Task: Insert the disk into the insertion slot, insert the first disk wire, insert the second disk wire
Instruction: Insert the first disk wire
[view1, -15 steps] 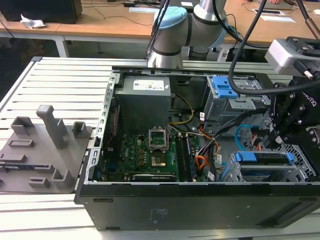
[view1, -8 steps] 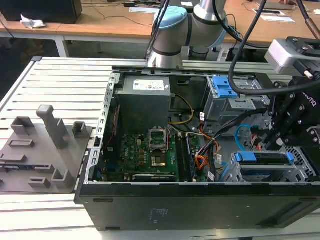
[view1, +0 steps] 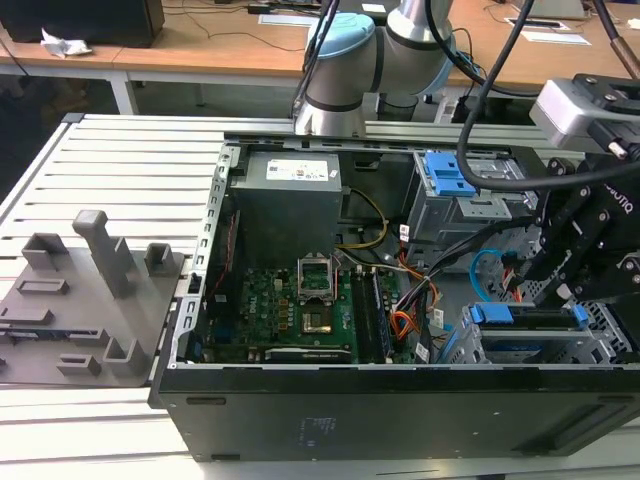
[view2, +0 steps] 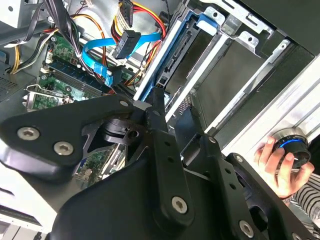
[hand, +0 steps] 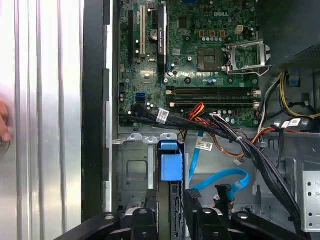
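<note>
The disk (view1: 525, 318), in its bright blue carrier, stands on edge in the insertion slot (view1: 603, 338), the silver cage at the case's corner on the exterior view's right. My gripper (view1: 552, 290) hangs right over it. In the first wrist view the black fingers (hand: 145, 217) flank the disk's dark edge (hand: 174, 197) below its blue tab, and the gripper (hand: 170, 214) looks shut on it. The second wrist view has the gripper (view2: 172, 107) at the end of the disk (view2: 175, 65) inside the slot (view2: 240, 65). A blue disk wire (hand: 225, 177) and a black plug (view2: 127, 42) hang loose beside the cage.
A green motherboard (view1: 290, 300) and a grey power supply (view1: 290, 195) lie in the open case. A grey bay with blue latches (view1: 450, 180) stands behind the cage. A grey fixture tray (view1: 80, 300) lies on the exterior view's left. A hand (view2: 277, 162) rests on a round knob outside the case.
</note>
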